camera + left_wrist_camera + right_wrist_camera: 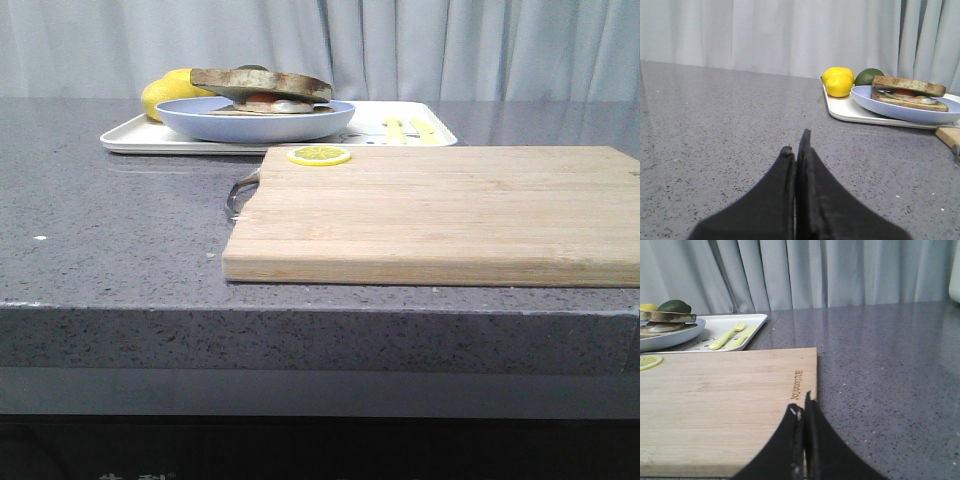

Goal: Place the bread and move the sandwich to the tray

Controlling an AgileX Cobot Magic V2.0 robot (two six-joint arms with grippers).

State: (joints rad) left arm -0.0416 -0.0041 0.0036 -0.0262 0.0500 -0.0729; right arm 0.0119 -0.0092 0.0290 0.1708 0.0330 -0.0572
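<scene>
Above the grey speckled countertop (pixel 110 230), the left arm's black gripper (pixel 796 145) hovers with its fingers pressed together, holding nothing. Far back on the left, two yellow lemons (pixel 838 82) and a dark green avocado (pixel 869 76) sit on the flat white rectangular tray (pixel 135 135). Beside them on the tray, the pale blue round plate (pixel 255 120) carries the brown-crusted sandwich (pixel 262 88), its thick top bread slice (pixel 908 85) over the egg. Yellow cutlery (pixel 732 335) lies further right. A lemon slice (pixel 319 155) rests on the wooden cutting board (pixel 440 215). The right gripper (pixel 803 405) hovers closed over the board's edge.
</scene>
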